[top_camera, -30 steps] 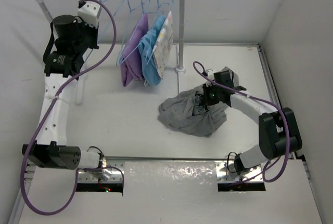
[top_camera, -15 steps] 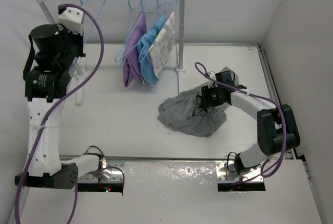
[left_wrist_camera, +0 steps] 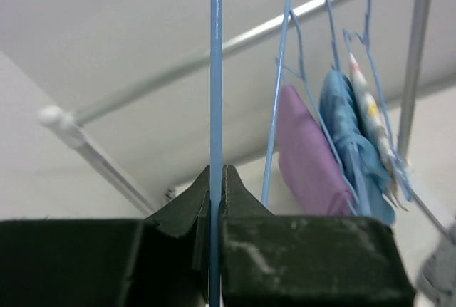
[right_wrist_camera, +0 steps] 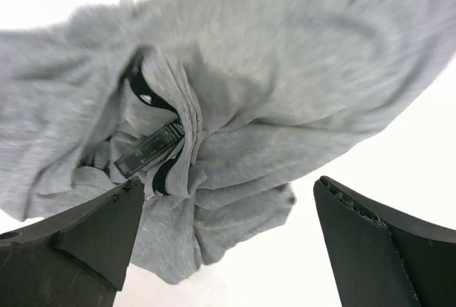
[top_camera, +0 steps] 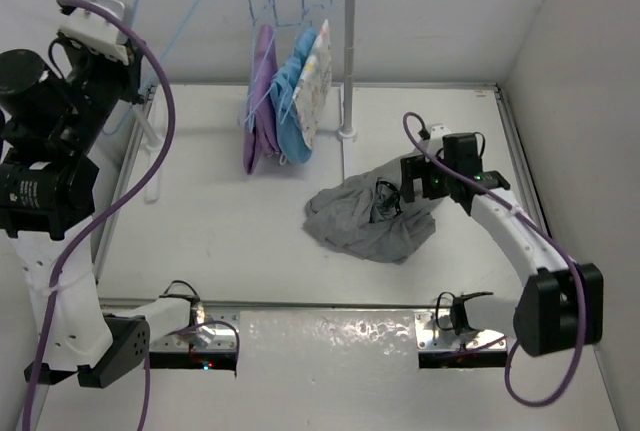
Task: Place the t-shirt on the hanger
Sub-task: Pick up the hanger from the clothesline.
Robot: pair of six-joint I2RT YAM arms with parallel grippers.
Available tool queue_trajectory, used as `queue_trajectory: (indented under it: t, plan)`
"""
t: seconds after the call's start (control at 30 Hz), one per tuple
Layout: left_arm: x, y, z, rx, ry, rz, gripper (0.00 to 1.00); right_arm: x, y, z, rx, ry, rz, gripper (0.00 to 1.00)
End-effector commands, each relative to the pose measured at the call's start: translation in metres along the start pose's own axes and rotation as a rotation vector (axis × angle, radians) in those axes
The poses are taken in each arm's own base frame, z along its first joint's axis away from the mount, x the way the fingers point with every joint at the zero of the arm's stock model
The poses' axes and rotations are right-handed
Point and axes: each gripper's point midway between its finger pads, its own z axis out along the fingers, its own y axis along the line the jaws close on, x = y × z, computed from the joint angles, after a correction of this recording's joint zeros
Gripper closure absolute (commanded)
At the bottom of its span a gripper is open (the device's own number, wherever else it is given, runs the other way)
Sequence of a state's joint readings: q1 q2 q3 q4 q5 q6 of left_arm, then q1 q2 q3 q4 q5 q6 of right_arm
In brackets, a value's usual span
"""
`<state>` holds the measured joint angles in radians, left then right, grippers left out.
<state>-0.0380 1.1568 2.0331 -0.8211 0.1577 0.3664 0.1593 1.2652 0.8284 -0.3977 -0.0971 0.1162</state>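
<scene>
Pinching the hanger (left_wrist_camera: 216,72) wire, left fingers (left_wrist_camera: 228,182) are clamped shut, probably to carry it. Right fingers (right_wrist_camera: 100,232) gape empty over the t-shirt (right_wrist_camera: 249,58) heaped on the bench (top_camera: 220,221), rising away, likely to take the hanger.

Bright, even overhead light, faint shadows, wrist views slightly soft.
</scene>
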Motion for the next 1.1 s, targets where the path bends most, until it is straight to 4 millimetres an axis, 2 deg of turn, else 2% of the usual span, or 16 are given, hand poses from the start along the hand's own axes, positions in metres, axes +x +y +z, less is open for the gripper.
queue_trajectory:
  t: [0.0, 0.03, 0.13, 0.17, 0.3, 0.4, 0.47, 0.53, 0.63, 0.77, 0.8, 0.83, 0.9, 0.97, 1.0, 1.07]
  plan:
    - [-0.032, 0.027, -0.009, -0.129, -0.090, 0.031, 1.00, -0.032, -0.007, -0.032, 0.055, -0.101, -0.047, 0.01]
    - [-0.029, 0.025, -0.011, -0.117, -0.077, 0.060, 1.00, -0.039, -0.005, -0.039, 0.048, -0.117, -0.050, 0.01]
    - [-0.032, -0.009, -0.018, 0.072, -0.108, 0.119, 1.00, -0.049, 0.008, -0.060, -0.016, -0.158, -0.107, 0.01]
    - [-0.035, -0.028, -0.019, 0.177, -0.135, 0.121, 1.00, -0.054, 0.011, -0.068, -0.031, -0.185, -0.137, 0.01]
    - [-0.030, -0.074, -0.013, 0.443, -0.180, 0.141, 1.00, -0.085, 0.019, -0.114, -0.039, -0.366, -0.231, 0.01]
    - [-0.025, -0.093, -0.002, 0.563, -0.172, 0.062, 1.00, -0.100, 0.026, -0.153, -0.035, -0.495, -0.290, 0.01]
    - [-0.025, -0.097, 0.018, 0.583, -0.172, -0.032, 1.00, -0.109, 0.032, -0.178, -0.039, -0.590, -0.322, 0.01]
    - [-0.024, -0.115, 0.029, 0.669, -0.167, -0.096, 1.00, -0.117, 0.039, -0.204, -0.047, -0.687, -0.351, 0.01]
    - [-0.026, -0.177, 0.029, 0.776, -0.137, -0.085, 1.00, -0.126, 0.044, -0.237, -0.039, -0.784, -0.355, 0.04]
    - [-0.007, -0.245, 0.031, 0.829, -0.038, -0.006, 1.00, -0.135, 0.047, -0.269, -0.020, -0.857, -0.385, 0.03]
    - [0.010, -0.262, 0.038, 0.827, 0.028, 0.020, 1.00, -0.132, 0.042, -0.269, 0.003, -0.829, -0.374, 0.03]
    - [0.012, -0.284, 0.029, 0.876, 0.036, 0.041, 1.00, -0.133, 0.037, -0.272, 0.034, -0.820, -0.362, 0.03]
    - [0.027, -0.297, 0.035, 0.872, 0.077, 0.069, 1.00, -0.128, 0.016, -0.284, 0.149, -0.774, -0.325, 0.03]
    - [0.033, -0.297, 0.046, 0.822, 0.086, 0.079, 1.00, -0.125, 0.007, -0.298, 0.214, -0.759, -0.322, 0.03]
    - [0.054, -0.312, 0.054, 0.838, 0.137, 0.107, 1.00, -0.112, -0.003, -0.302, 0.264, -0.709, -0.303, 0.03]
    - [0.058, -0.321, 0.052, 0.870, 0.144, 0.116, 1.00, -0.110, -0.003, -0.303, 0.267, -0.704, -0.301, 0.03]
